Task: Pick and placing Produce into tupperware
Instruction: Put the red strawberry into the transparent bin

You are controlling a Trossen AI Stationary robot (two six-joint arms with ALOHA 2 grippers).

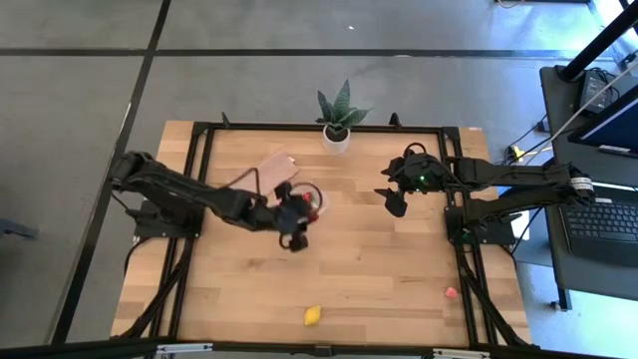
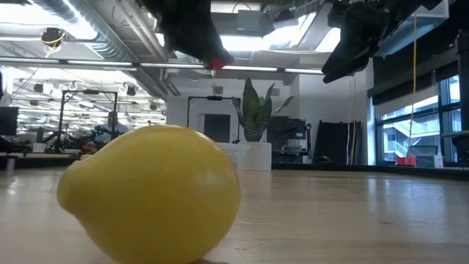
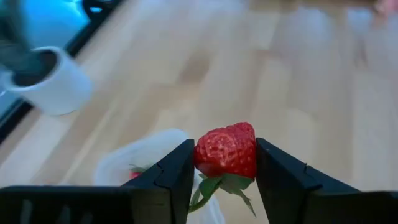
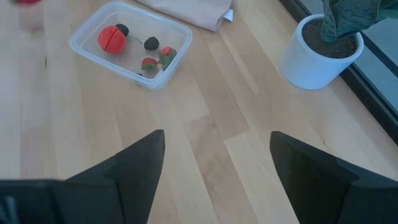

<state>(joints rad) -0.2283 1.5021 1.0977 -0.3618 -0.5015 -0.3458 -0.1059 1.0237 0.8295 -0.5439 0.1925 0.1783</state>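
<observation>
Gripping a strawberry (image 3: pixel 226 149), your left gripper (image 3: pixel 224 177) is hovering over the tupperware (image 4: pixel 131 43) | right gripper (image 4: pixel 217 168) is waiting with fingers apart | lemon (image 1: pixel 312 315) is lying near table edge.

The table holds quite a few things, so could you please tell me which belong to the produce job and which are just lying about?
Job:
strawberry in the left pincer
tupperware holding fruit pieces
lemon
small red piece

Lying about:
potted plant
flat tan piece
</observation>
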